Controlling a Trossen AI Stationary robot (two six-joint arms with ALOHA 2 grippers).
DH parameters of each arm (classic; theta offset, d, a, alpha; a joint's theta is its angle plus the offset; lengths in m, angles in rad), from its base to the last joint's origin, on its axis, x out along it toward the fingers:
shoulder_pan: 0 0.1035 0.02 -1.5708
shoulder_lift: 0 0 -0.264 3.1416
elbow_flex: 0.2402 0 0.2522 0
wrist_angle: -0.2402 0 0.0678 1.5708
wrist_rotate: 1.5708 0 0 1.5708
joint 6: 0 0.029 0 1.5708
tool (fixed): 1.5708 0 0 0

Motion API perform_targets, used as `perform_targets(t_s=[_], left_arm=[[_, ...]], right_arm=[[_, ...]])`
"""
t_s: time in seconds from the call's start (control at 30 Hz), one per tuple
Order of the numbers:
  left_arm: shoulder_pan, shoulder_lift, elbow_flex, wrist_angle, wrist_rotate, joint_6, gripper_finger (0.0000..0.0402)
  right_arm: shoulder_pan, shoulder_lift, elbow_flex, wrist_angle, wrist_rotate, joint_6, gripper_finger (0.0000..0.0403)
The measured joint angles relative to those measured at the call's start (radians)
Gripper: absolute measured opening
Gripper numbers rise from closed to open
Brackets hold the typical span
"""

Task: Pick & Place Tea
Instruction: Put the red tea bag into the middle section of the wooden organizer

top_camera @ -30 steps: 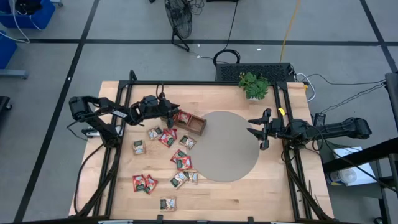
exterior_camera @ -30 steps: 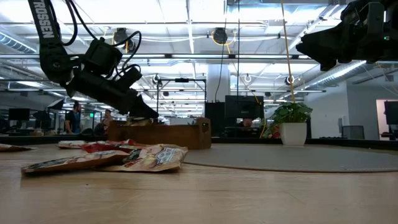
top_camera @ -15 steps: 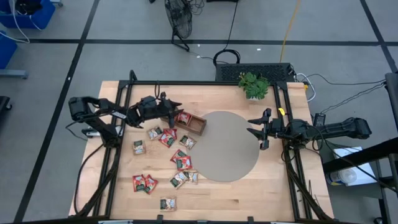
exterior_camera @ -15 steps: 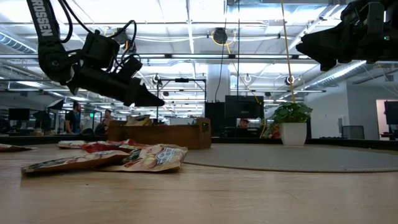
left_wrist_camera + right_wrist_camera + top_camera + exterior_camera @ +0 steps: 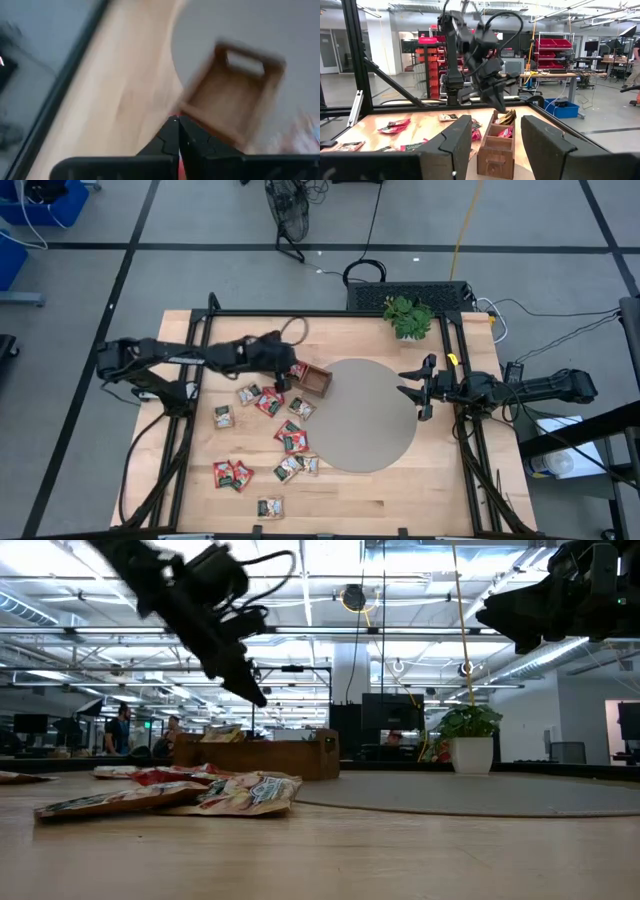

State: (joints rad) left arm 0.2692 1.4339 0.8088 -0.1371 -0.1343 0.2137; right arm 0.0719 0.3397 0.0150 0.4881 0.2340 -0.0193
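Note:
Several small tea sachets (image 5: 268, 402), mostly red, lie scattered on the wooden table left of the mat and in the low view (image 5: 165, 795). The brown wooden tray (image 5: 312, 379) stands at the mat's left edge. Sachets stick up out of its compartments (image 5: 508, 119). My left gripper (image 5: 284, 378) hangs shut and empty just above the tray's left end, slanting down (image 5: 258, 698); its fingertips meet in the left wrist view (image 5: 178, 131). My right gripper (image 5: 408, 390) waits open at the mat's right edge, high above the table.
A round grey mat (image 5: 365, 415) covers the table's middle right. A small potted plant (image 5: 408, 315) stands at the far edge. Black frame rails (image 5: 185, 420) run along the left and right sides. Bare wood lies along the near edge.
My left gripper has risen from the tray's top and moved a little toward the table's right and near edges, tipping to a steeper downward slant. Its fingers stood apart earlier and have shut on nothing. Sachets and tray have not moved.

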Motion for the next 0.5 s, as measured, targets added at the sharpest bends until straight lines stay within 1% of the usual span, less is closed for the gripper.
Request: perform_targets(t_s=[0.07,0.13,0.23,0.33,0.5], left_arm=[[-0.011,0.037,0.1,-0.146,0.006,-0.011,0.0005],[-0.01,0.069,0.161,-0.257,0.047,-0.011,0.0004],[-0.01,0.132,0.224,-0.301,0.085,0.002,0.0003],[-0.007,0.212,0.264,-0.368,0.088,0.004,0.0003],[-0.006,0.321,0.305,-0.413,0.09,0.022,0.0002]], right_arm=[[0.0,0.0,0.0,0.001,0.0,0.0,0.0155],[0.0,0.002,0.0,0.003,0.0,0.0,0.0155],[0.0,0.003,0.0,0.0,0.0,0.0,0.0155],[0.0,0.006,0.0,-0.008,0.0,0.0,0.0155],[0.0,0.01,0.0,-0.008,0.0,0.0,0.0155]])
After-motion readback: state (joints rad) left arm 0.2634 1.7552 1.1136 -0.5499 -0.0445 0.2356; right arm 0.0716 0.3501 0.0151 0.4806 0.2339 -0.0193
